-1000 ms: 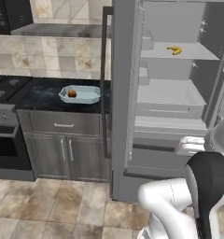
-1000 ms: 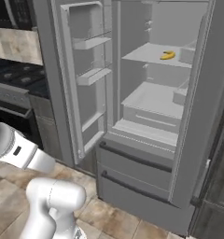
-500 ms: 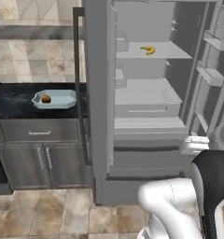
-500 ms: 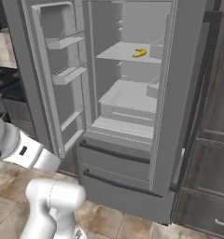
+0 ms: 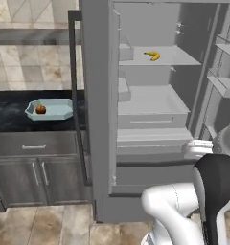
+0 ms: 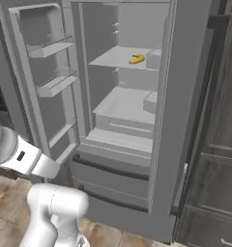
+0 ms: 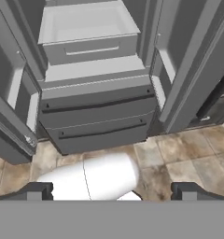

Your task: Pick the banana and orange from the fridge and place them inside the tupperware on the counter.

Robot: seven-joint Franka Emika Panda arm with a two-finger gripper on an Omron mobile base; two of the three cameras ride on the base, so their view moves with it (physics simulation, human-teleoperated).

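Observation:
The fridge (image 5: 95,95) stands with both doors open. On its upper shelf lies the yellow banana (image 5: 153,55), also seen from the other side as banana (image 6: 136,59). Left of the fridge, the pale blue tupperware (image 5: 57,114) rests on the black counter (image 5: 6,117), and the orange (image 5: 40,109) sits inside it near its left end. My gripper (image 7: 111,191) is open and holds nothing. It hangs low in front of the fridge (image 7: 95,70), looking down at the lower drawers and well below the banana's shelf.
Open doors with racks flank the fridge interior, the left door (image 6: 50,62) and the right door (image 5: 222,81). Two pull-out drawers (image 7: 97,116) close off the fridge's bottom. Dark grey cabinets (image 5: 35,167) sit under the counter. A tall dark cabinet (image 6: 224,120) stands on the right, above tiled floor (image 7: 188,158).
The whole picture has slid left in both base views, so the base has driven right and the fridge now sits nearer the middle. Banana, orange and tupperware have kept their places. The gripper stays open.

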